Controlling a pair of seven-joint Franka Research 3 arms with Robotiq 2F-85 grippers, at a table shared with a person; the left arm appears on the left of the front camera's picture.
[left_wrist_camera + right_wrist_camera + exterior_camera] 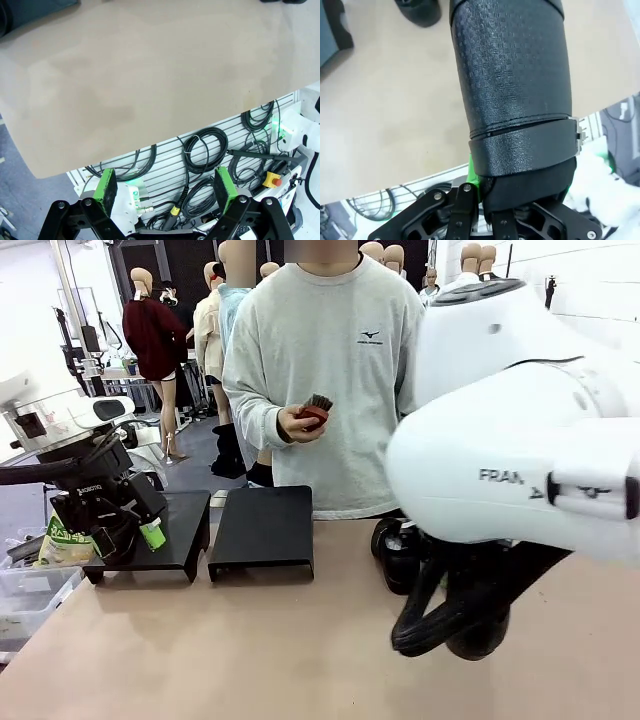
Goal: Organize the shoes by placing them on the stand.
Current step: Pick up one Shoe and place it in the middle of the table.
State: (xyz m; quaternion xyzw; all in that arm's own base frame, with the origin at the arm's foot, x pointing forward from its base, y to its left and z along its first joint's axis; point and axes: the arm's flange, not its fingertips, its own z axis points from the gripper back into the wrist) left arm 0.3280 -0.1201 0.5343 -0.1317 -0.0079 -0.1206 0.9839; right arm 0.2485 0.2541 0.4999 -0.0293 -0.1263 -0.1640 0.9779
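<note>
Holding a black textured shoe [510, 75] by its strap-and-buckle end, the right gripper [515, 200] is clamped shut on it, one green pad [472, 172] pressed to the shoe's side. In the front view this happens at lower right under the white arm, beside another black shoe [398, 550] sitting on the tan table [250, 650].

The step looks like a carry to a stand. Two low black stands sit left of centre, and the middle stand [262, 525] seems the safer target, since the left gripper [166, 192], jaws wide and empty, hangs by the left stand [185, 530]. The shoe should lift clear of its neighbour, travel level, and land sole-flat on the top. The grip should release only once the shoe rests. The person's hand [297, 423], holding a brush [317, 408], is just behind the stands, so approach slowly.
</note>
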